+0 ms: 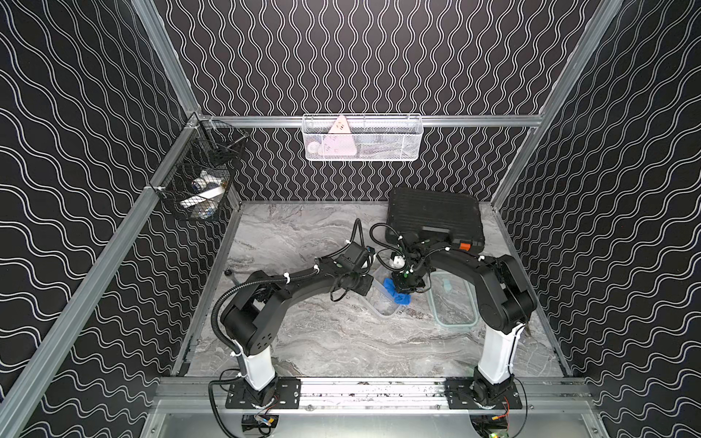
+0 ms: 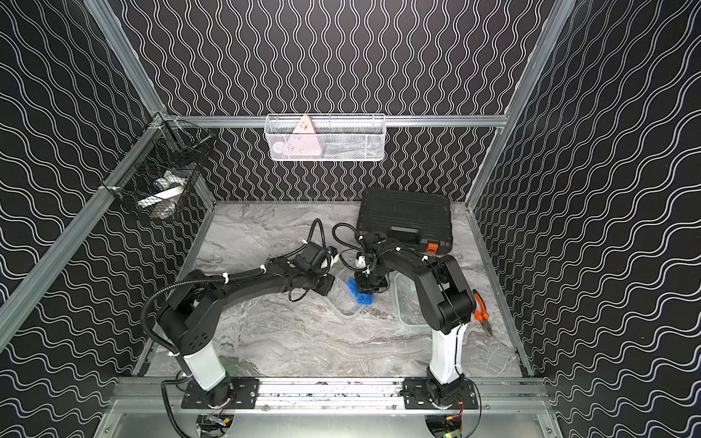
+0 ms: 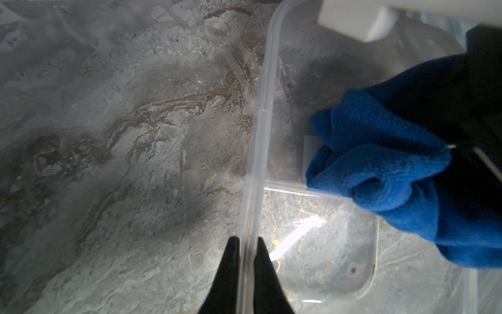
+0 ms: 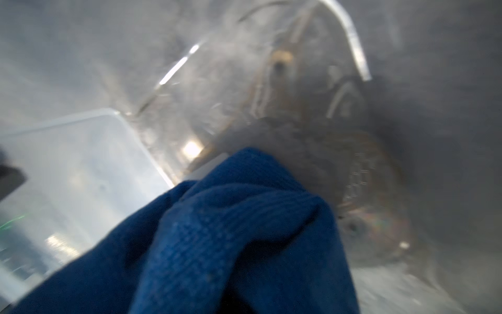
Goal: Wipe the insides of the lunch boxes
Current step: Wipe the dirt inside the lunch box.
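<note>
The clear lunch box [image 1: 384, 311] [image 2: 346, 309] stands open on the marble table between the two arms. My left gripper [image 3: 247, 240] is shut on its side wall [image 3: 261, 130], one finger inside and one outside. A blue cloth [image 1: 398, 295] [image 3: 380, 163] [image 4: 231, 231] hangs bunched from my right gripper [image 1: 403, 290], which points down into the box. The cloth rests near the inner divider [image 3: 293, 190] and hides the right jaws. The lid [image 1: 455, 324] [image 2: 411, 325], clear with a pale green rim, lies flat to the right of the box.
A black ribbed case [image 1: 434, 216] with an orange latch [image 1: 465, 246] lies behind the right arm. Orange-handled pliers [image 2: 481, 313] lie by the right wall. A white mesh basket [image 1: 362, 138] and a black wire basket [image 1: 197, 182] hang on the walls.
</note>
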Motion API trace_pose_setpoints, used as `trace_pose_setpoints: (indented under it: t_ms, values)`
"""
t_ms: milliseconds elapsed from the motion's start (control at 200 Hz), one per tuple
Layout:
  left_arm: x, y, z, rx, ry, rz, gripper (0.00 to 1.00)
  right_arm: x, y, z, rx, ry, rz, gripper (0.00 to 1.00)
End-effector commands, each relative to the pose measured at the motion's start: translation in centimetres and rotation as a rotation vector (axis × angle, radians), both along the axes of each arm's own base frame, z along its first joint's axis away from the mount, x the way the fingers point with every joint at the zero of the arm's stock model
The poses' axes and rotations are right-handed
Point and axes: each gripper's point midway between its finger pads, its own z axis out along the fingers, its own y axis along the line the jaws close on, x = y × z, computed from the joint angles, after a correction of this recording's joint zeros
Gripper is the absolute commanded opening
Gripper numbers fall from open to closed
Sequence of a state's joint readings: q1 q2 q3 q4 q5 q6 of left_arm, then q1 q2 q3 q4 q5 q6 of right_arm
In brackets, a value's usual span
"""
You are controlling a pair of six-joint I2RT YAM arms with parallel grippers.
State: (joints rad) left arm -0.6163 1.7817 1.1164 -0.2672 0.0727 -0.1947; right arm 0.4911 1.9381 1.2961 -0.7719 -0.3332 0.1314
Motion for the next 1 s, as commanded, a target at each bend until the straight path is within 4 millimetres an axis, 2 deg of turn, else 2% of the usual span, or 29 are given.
trace_pose_setpoints:
  t_ms: [0,160,460,595,620,730,996]
  values:
    - [2.2,2.4,0.4,0.040,-0.073,0.178,0.02,-3.2,3.1,0.7,0.161,0.178,-0.008,0.00]
    - [1.7,2.0,0.7,0.010,-0.084,0.171,0.02,-1.6,4.6,0.0,0.177,0.155,-0.054,0.00]
    - [-0.2,-0.6,0.6,-0.041,-0.079,0.088,0.02,3.5,5.6,0.1,0.188,-0.032,-0.167,0.00]
    - [-1.3,-1.0,0.8,-0.063,-0.083,0.058,0.02,5.8,4.8,0.0,0.118,-0.132,-0.191,0.00]
    - [-1.5,-1.1,0.8,-0.070,-0.082,0.051,0.02,6.0,4.5,-1.1,0.090,-0.125,-0.196,0.00]
    - [-2.0,-1.6,1.0,-0.111,-0.084,0.024,0.02,7.3,3.7,-1.6,0.018,-0.169,-0.211,0.00]
    - [-2.8,-2.7,1.3,-0.144,-0.083,-0.042,0.01,8.4,0.6,-3.0,-0.172,-0.238,-0.216,0.00]
